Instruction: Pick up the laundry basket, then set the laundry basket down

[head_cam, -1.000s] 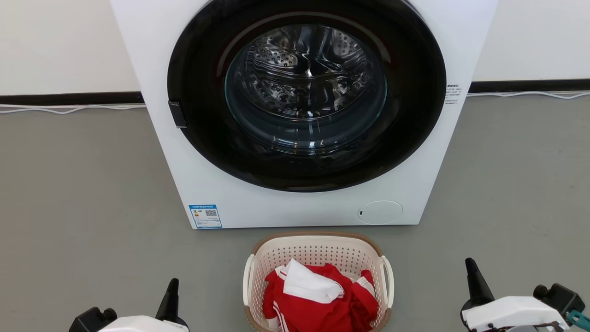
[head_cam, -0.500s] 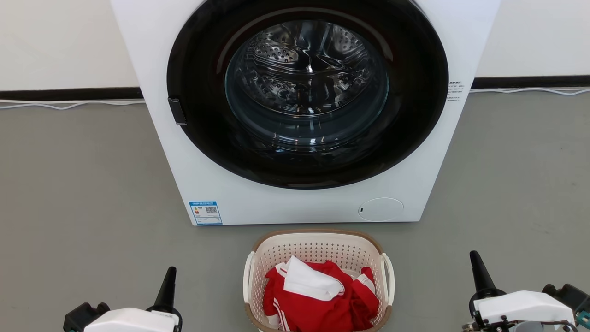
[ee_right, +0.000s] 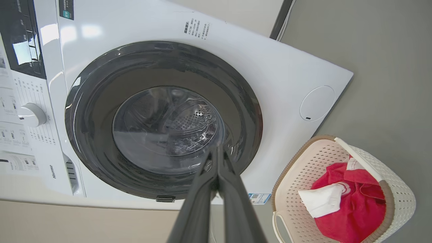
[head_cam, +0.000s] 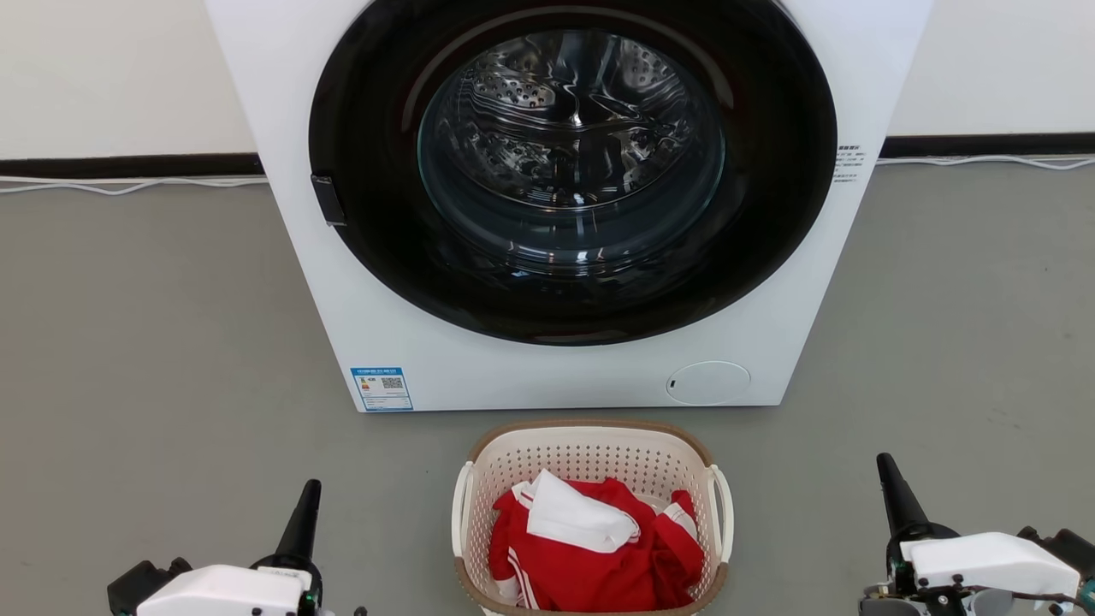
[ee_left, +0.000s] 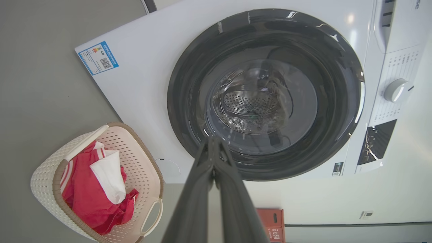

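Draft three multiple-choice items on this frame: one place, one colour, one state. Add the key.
1. Where is the laundry basket relative to the washing machine?
A. on top of it
B. on the floor in front of it
C. inside its drum

2. What is the main colour of the clothes in the basket?
A. blue
B. black
C. red with white

3. What state are the left gripper and right gripper in?
A. both shut, holding nothing
B. both shut on the basket's handles
C. both wide open

Key:
1 B: the head view shows the basket on the grey floor just below the machine's front.
2 C: the fabric is red, with a white piece on top.
3 A: each wrist view shows its jaws closed together, clear of the basket.
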